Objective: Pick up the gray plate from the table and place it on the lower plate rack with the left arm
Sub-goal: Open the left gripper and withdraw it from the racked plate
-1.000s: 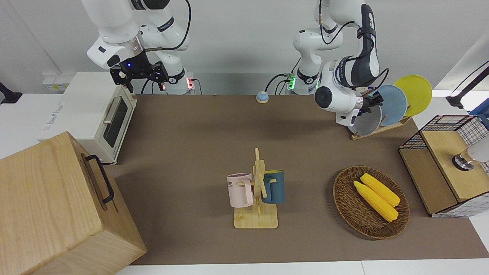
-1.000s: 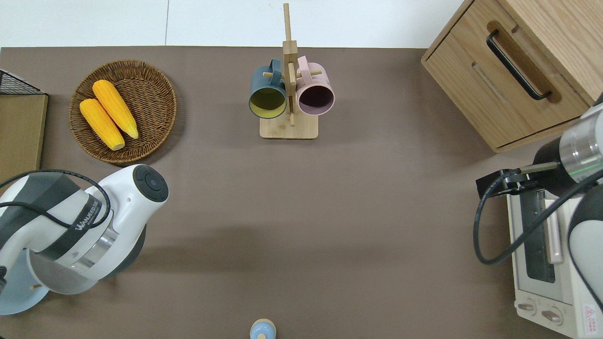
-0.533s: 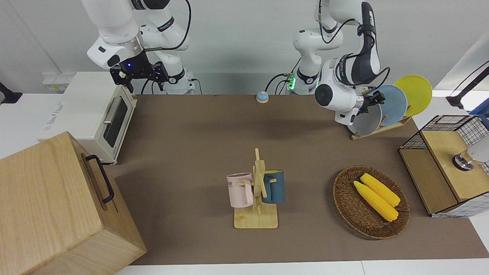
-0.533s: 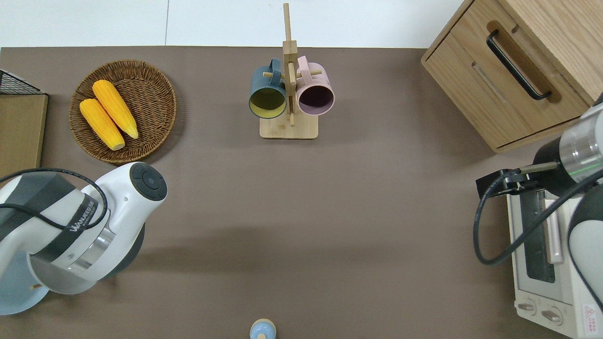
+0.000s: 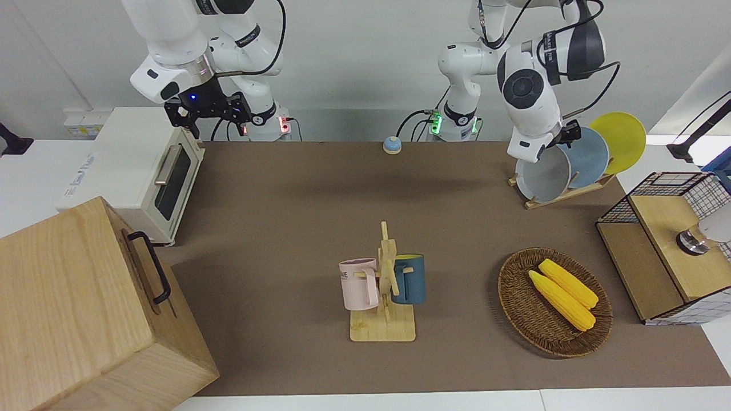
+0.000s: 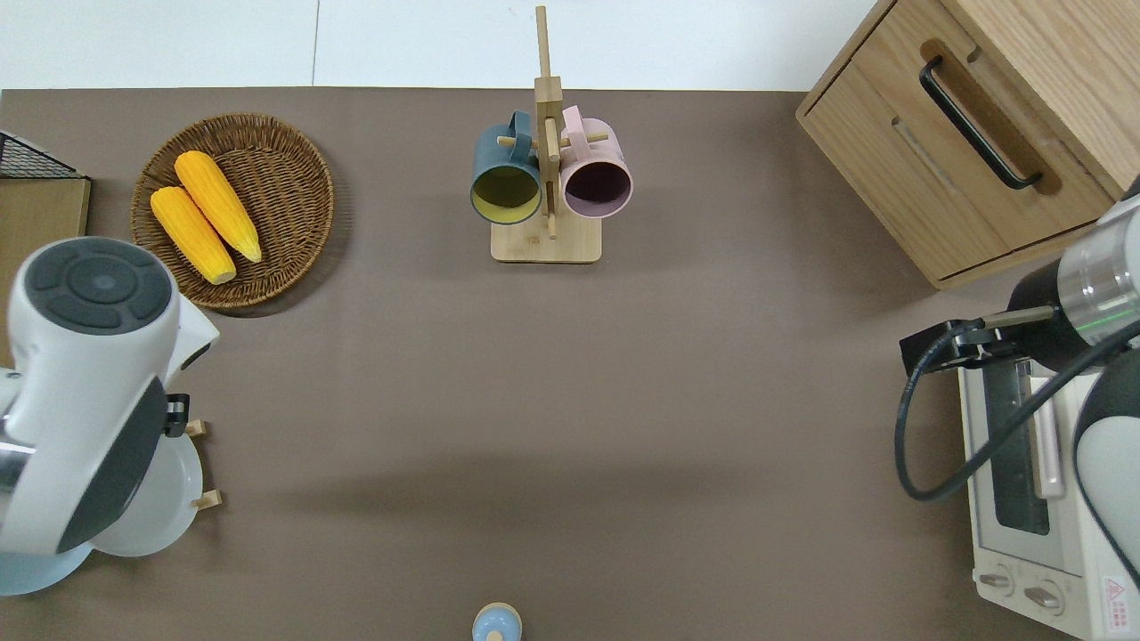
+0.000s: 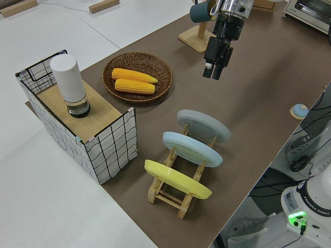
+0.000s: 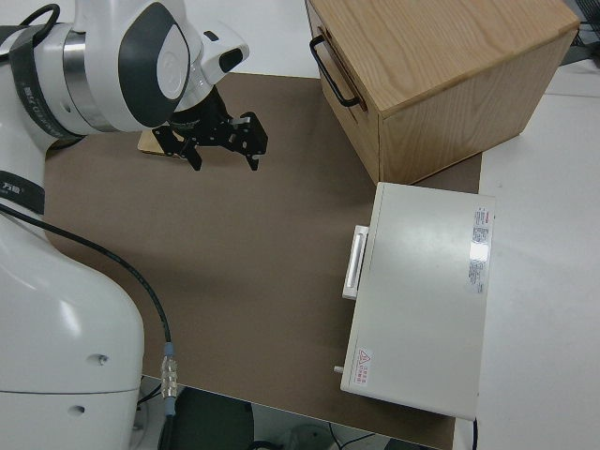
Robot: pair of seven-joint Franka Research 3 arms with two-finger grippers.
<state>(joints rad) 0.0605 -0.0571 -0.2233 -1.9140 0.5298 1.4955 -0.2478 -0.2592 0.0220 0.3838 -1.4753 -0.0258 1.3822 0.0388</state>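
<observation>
The gray plate stands on edge in the light-wood plate rack, in the slot at the rack's end toward the table's middle, beside the light blue plate and the yellow plate. It also shows in the left side view and the overhead view. My left gripper is open and empty, raised above the rack's gray-plate end and apart from the plate. My right gripper is open; that arm is parked. The brown table bears it all.
A mug tree with two mugs stands mid-table. A wicker basket holds two corn cobs. A wire crate sits at the left arm's end. A toaster oven and a wooden cabinet sit at the right arm's end.
My left arm has lifted up and away from the gray plate, which stays standing in the rack. The right arm has not moved.
</observation>
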